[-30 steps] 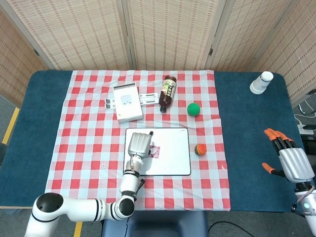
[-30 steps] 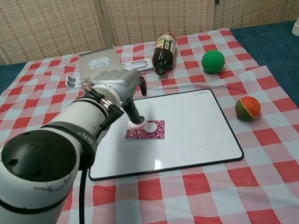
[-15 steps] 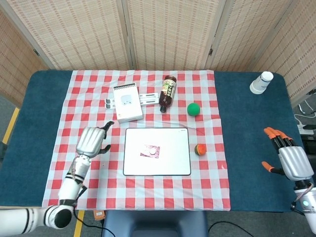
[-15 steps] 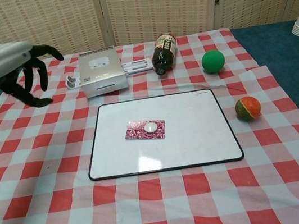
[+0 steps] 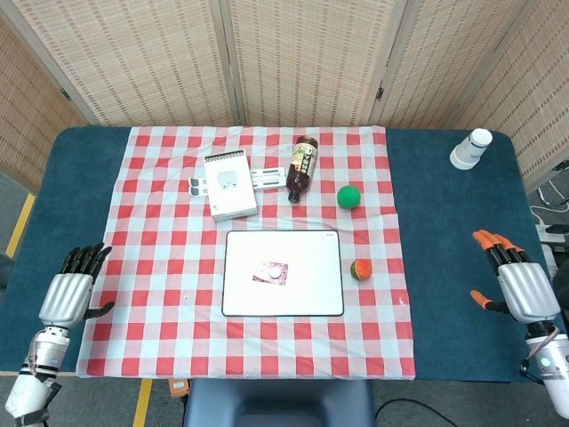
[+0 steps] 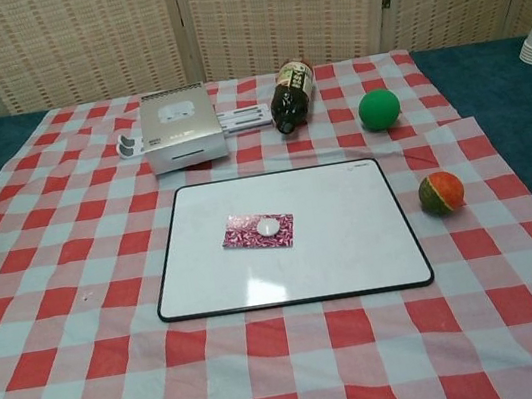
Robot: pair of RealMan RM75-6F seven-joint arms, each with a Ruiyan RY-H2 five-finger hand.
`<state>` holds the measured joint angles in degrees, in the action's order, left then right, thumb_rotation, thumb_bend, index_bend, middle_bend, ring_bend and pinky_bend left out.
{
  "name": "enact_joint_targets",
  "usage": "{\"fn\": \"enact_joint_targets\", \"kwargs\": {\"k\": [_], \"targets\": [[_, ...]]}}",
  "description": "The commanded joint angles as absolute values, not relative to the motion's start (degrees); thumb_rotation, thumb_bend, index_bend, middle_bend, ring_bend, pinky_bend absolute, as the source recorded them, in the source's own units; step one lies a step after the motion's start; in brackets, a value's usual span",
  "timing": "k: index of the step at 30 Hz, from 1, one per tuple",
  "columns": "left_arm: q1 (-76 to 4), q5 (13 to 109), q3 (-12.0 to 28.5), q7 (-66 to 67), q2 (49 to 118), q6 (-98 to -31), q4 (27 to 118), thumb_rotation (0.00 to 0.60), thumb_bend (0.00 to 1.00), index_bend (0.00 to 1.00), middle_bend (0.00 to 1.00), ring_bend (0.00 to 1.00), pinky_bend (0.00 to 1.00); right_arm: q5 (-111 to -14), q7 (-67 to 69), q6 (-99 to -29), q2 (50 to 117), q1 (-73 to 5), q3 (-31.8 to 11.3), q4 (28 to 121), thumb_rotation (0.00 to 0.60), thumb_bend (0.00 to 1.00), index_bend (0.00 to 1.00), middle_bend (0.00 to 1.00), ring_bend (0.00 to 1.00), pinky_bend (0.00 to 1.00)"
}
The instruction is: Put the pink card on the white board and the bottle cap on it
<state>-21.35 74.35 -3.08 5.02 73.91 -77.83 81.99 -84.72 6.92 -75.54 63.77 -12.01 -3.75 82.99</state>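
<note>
I see the bottle cap point(image 6: 267, 227) on the pink card point(image 6: 258, 231) on the white board point(image 6: 353, 236), my left hand point(image 5: 68, 289) far left of the board, fingers spread and empty, my right hand point(image 5: 518, 282) far right, also spread and empty

Honestly nothing here is readable. The dark brown plastic bottle point(image 6: 292, 94) lying on its side has a green and yellow label with some print on it, but it's way too small and blurry to make out (same story in the head view). The white rectangular box point(image 6: 178, 127) has tiny dark marks, also illegible.
</note>
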Motion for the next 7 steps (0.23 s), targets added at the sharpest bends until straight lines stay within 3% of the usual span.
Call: {"fn": "enact_joint_targets", "kwargs": {"k": [1, 7], "targets": [[-20.5, 74.7, -2.4, 3.8, 73.4, -77.4, 81.2, 0.6, 0.17, 0.0, 0.0, 0.0, 0.0, -84.3, 6.8, -75.2, 63.9, -12.2, -4.0, 82.8, 0.6, 0.12, 0.02, 0.06, 0.0, 0.22], [-20.7, 75.4, -1.4, 2.8, 73.8, -75.1, 80.6, 0.6, 0.17, 0.0, 0.0, 0.0, 0.0, -83.6, 6.6, -74.4, 64.1, -12.6, -4.2, 82.5, 0.6, 0.12, 0.02, 0.06, 0.0, 0.22]]}}
